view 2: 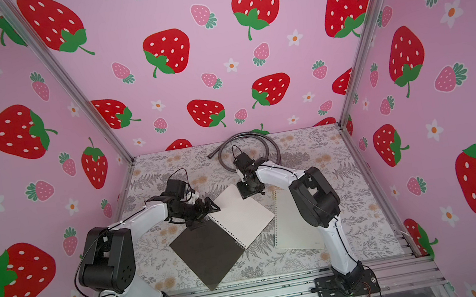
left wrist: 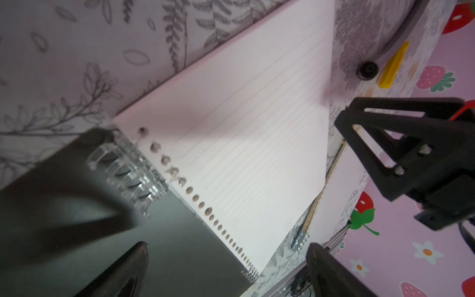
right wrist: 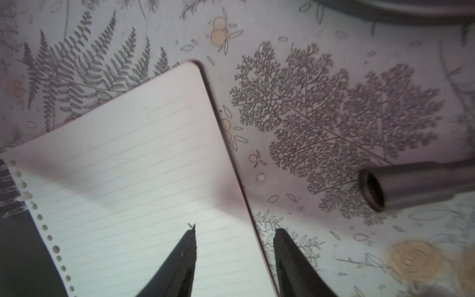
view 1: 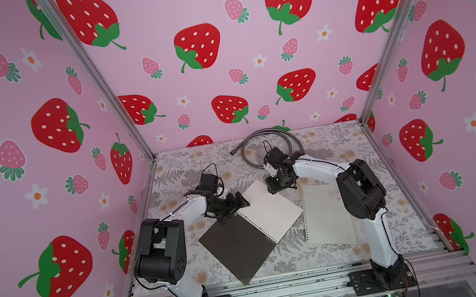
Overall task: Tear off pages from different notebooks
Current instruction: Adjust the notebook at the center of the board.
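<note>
A dark brown-grey notebook [view 1: 240,247] [view 2: 208,252] lies open mid-table, its cover [left wrist: 167,244] flipped back. Its white lined page [view 1: 268,208] [left wrist: 244,141] [right wrist: 141,180] lies flat, with punched holes along the binding edge. My left gripper [view 1: 235,210] [left wrist: 226,246] is open, low over the binding's far end by the clear rings [left wrist: 128,172]. My right gripper [view 1: 271,191] [right wrist: 235,231] is open above the page's far corner, one finger over the paper and one over the tablecloth. The whitish notebook [view 1: 326,216] [view 2: 292,228] lies shut to the right, partly under my right arm.
A coiled grey hose [view 1: 287,137] [view 2: 261,139] lies at the back of the table, its open end [right wrist: 411,185] close to my right gripper. Pink strawberry walls close in three sides. Aluminium rails [view 1: 286,288] run along the front edge.
</note>
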`<state>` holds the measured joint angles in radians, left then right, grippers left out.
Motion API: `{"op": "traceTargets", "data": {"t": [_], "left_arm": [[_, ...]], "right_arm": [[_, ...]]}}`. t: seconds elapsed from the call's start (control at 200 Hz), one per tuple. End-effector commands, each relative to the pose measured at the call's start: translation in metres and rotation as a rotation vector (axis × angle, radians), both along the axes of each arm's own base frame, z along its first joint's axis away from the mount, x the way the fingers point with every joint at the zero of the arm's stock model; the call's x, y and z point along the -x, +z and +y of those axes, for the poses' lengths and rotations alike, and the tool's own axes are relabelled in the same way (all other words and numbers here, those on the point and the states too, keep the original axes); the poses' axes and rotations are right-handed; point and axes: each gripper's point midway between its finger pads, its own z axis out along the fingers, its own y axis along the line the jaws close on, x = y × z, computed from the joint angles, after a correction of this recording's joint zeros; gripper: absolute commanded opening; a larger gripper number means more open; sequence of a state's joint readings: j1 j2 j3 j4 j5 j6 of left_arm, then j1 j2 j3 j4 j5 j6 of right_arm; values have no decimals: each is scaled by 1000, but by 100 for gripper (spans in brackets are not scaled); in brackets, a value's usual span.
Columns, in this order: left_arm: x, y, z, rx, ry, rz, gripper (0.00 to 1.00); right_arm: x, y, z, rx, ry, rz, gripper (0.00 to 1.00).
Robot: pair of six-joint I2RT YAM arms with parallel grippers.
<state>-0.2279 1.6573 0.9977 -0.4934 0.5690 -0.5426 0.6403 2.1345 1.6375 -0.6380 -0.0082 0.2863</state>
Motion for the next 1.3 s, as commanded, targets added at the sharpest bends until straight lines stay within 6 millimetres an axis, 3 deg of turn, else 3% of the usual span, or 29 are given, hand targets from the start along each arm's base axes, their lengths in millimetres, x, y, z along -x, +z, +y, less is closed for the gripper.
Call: {"op": "traceTargets", "data": {"t": [0.0,0.15,0.39,0.92,1.076,1.296], "left_arm": [[28,13,10,-72,-61,47,98],[46,4,9,-90,-105,116,98],[46,-15,8,-145,-137,172,98],[-12,-66,18,-286,-128,182,99],[-26,-58,22,-316,-122,156,99],[-33,-12,12,-270,-114,23,99]], "right_arm": [[3,-1,4,-38,-15,12,51],[3,-3,8,-57,-16,15,51],[1,2,9,-62,-10,-6,51],[2,11,19,-115,-16,0,51],[1,14,19,-116,-19,-11,51],[-11,29,6,-71,-38,-96,51]]}}
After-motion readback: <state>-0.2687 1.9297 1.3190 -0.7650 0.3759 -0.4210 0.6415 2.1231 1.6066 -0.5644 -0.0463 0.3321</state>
